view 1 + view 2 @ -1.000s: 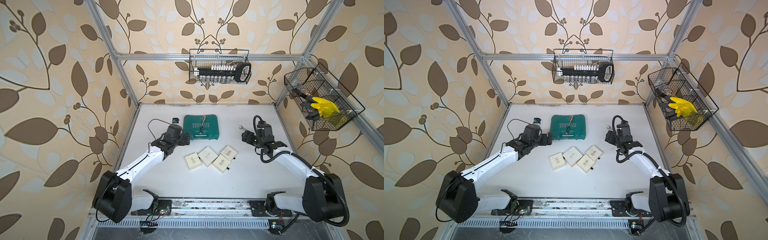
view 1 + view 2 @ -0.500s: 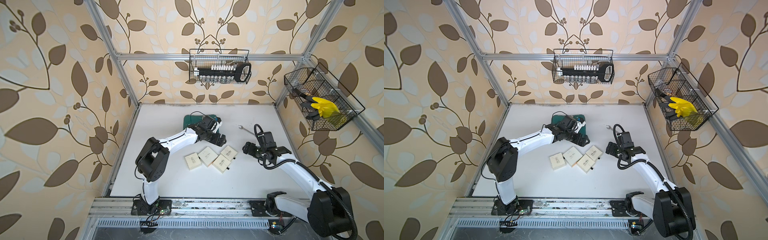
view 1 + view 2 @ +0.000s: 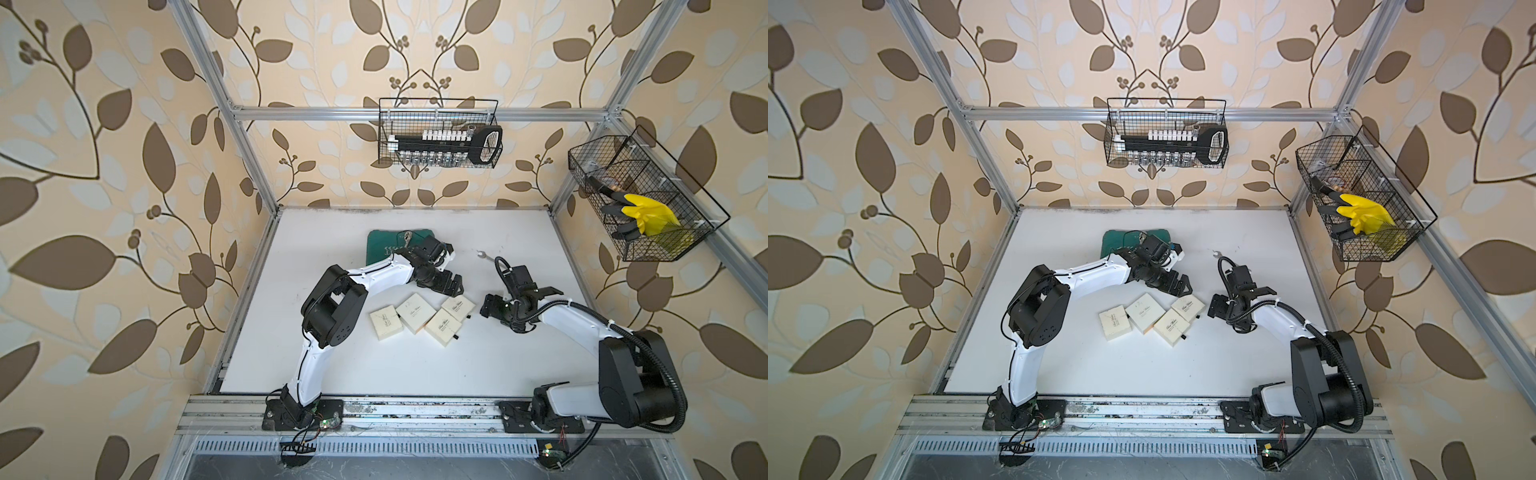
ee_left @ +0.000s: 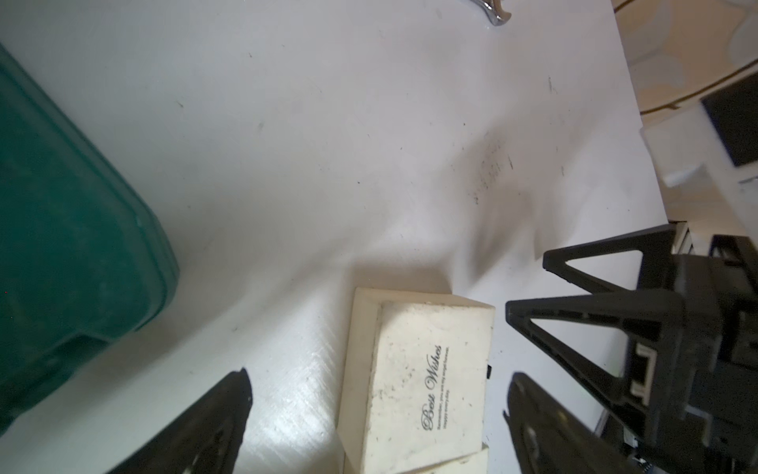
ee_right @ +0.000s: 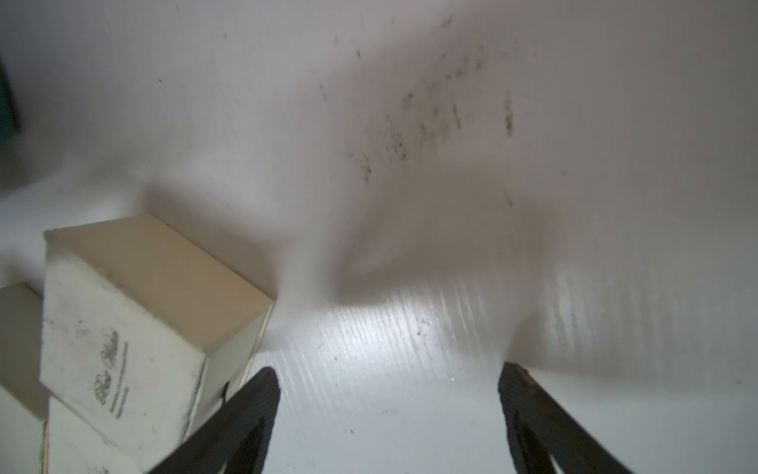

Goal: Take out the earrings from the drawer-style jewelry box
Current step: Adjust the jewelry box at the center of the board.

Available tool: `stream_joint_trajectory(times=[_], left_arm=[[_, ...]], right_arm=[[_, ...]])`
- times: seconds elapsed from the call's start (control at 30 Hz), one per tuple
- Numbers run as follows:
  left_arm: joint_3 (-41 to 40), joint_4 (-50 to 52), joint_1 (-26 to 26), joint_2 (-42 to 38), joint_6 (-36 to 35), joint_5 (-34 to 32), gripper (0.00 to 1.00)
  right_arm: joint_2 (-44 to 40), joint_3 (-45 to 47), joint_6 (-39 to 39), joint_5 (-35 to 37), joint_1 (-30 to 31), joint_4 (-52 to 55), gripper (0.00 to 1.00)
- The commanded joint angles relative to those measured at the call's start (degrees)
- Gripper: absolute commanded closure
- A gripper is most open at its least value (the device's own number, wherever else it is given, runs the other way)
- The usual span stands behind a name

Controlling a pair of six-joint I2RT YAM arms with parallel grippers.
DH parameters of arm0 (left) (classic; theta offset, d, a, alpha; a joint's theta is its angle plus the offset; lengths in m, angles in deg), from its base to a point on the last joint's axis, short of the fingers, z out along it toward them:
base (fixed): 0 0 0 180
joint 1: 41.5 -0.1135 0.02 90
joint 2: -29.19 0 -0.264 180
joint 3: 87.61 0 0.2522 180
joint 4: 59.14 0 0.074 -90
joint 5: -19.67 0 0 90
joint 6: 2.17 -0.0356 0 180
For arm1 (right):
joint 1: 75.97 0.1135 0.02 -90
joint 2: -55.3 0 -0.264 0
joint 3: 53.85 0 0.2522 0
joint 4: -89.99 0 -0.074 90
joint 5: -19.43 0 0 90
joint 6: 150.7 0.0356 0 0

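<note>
Left wrist: green case (image 4: 74,230) near cream box (image 4: 422,381)

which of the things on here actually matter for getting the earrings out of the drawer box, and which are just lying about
For the job:
- four cream drawer boxes
- left gripper and right gripper, both open, near them
- no earrings in sight yet

Lying about:
- green case
- silver wrench
- back wire basket with socket rail
- side wire basket with yellow glove
</note>
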State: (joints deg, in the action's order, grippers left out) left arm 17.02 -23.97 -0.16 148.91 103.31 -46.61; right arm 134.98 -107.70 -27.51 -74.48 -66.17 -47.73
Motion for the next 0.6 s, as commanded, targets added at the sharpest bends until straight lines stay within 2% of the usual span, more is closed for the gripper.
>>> stream_joint_trajectory(times=[0.0, 0.43, 0.57], left_arm=[[-0.4, -0.3, 0.6, 0.5, 1.7, 3.7, 0.01], [-1.9, 1.4, 0.6, 1.1, 2.4, 5.3, 0.01], [-1.7, 2.0, 0.6, 1.1, 2.4, 4.1, 0.01]], right_arm=[[1.3, -1.7, -0.1, -2.6, 0.4, -1.2, 0.14], [9.5, -5.7, -1.0, -12.5, 0.5, -8.1, 0.14], [9.1, -7.3, -1.7, -10.6, 0.5, -6.6, 0.15]])
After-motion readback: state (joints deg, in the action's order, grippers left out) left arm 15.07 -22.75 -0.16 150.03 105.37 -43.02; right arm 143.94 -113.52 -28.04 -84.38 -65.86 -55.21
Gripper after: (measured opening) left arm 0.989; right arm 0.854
